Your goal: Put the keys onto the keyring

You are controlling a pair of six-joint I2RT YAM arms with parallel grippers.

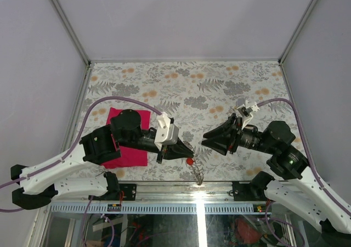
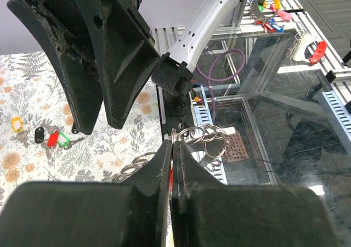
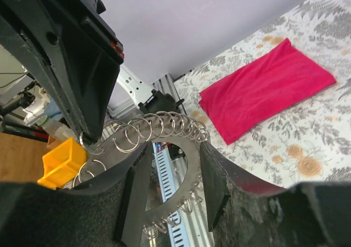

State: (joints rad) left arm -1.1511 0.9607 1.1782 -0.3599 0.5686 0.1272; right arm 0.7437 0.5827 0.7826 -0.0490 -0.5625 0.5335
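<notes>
A magenta cloth (image 1: 130, 155) lies flat at the left of the floral-printed worktop (image 1: 192, 82), partly under the left arm. Just right of it, the left hand (image 1: 186, 152) is clenched on the keyring (image 1: 197, 173), with a red sliver showing between its pressed pads. The chain of linked silver rings hangs from its tip, near the worktop's front edge. The right hand (image 1: 204, 139) hovers just beside the left one with its fingers spread apart, gripping nothing. The keys (image 2: 50, 137) have black, red and green heads, with a yellow one a little apart. They lie in a loose cluster on the worktop, away from both hands. Off the worktop sits a yellow bin (image 3: 59, 162), its contents hidden. Pale, plain walls (image 1: 181, 16) enclose the worktop on three sides.
</notes>
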